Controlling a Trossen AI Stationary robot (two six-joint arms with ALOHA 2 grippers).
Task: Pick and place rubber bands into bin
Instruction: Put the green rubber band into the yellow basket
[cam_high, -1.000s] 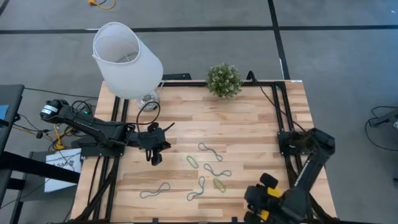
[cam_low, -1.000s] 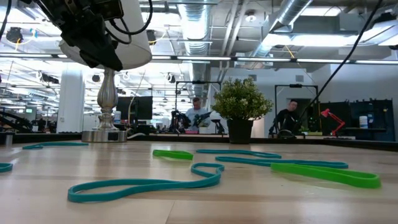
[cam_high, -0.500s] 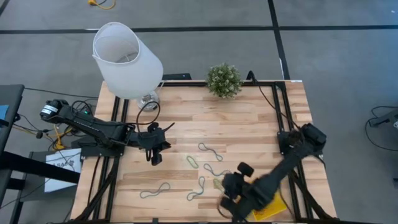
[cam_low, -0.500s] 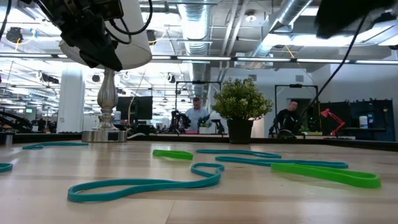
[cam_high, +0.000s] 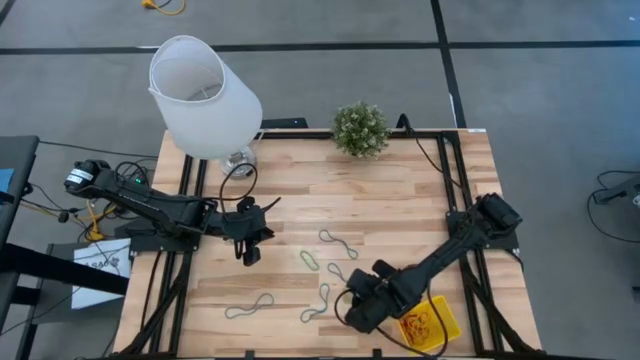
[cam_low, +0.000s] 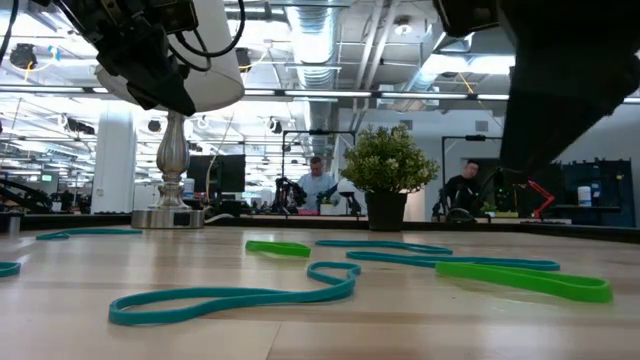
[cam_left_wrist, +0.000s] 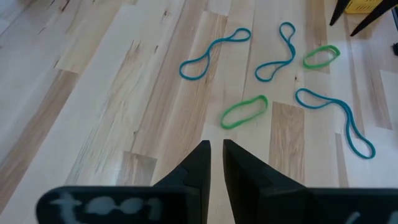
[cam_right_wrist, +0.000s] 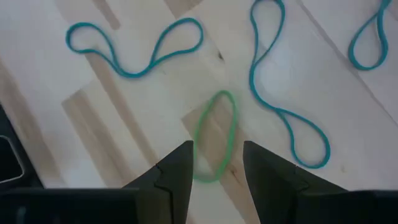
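Note:
Several rubber bands lie flat on the wooden table: teal loops (cam_high: 338, 243) (cam_high: 318, 303) (cam_high: 250, 306) and a green one (cam_high: 309, 260). Another green band (cam_right_wrist: 216, 135) lies right under my right gripper (cam_right_wrist: 216, 171), which is open and points steeply down, one finger on either side of the band's near end and clear of it. The yellow bin (cam_high: 428, 322) stands at the table's near right, beside that arm. My left gripper (cam_high: 249, 253) hovers over the table's left part, shut and empty (cam_left_wrist: 214, 163).
A lamp with a big white shade (cam_high: 205, 95) stands at the far left and a potted plant (cam_high: 360, 130) at the far middle. Black cables run along both table sides. In the low view, people (cam_low: 318, 185) sit in the room beyond.
My right gripper has swung from above the bin toward the table's left edge and sunk toward the green band, tipping steeper downward. The bin now shows uncovered. The bands and my left gripper have kept still.

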